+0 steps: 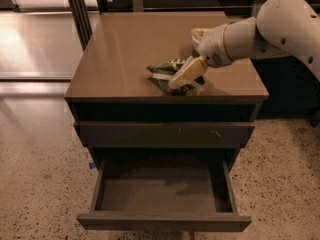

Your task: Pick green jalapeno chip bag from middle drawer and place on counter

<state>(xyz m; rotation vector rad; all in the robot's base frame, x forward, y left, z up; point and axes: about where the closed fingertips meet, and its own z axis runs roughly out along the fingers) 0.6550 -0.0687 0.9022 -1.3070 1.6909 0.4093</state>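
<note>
My gripper (186, 75) lies over the green jalapeno chip bag (161, 73), at five o'clock on the counter (125, 44). It is open, not gripping. The bag seems light and slippery; best to pinch a crumpled edge.

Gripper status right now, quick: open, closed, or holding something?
Gripper: at the green jalapeno chip bag lying on the counter, near its front edge; it is open, not gripping the bag.

My white arm (285, 19) comes in from the view's upper right, its wrist (225, 44) angled down toward the view's left, so my gripper (181, 79) sits low near mid-view, pointing down and leftward.
</note>
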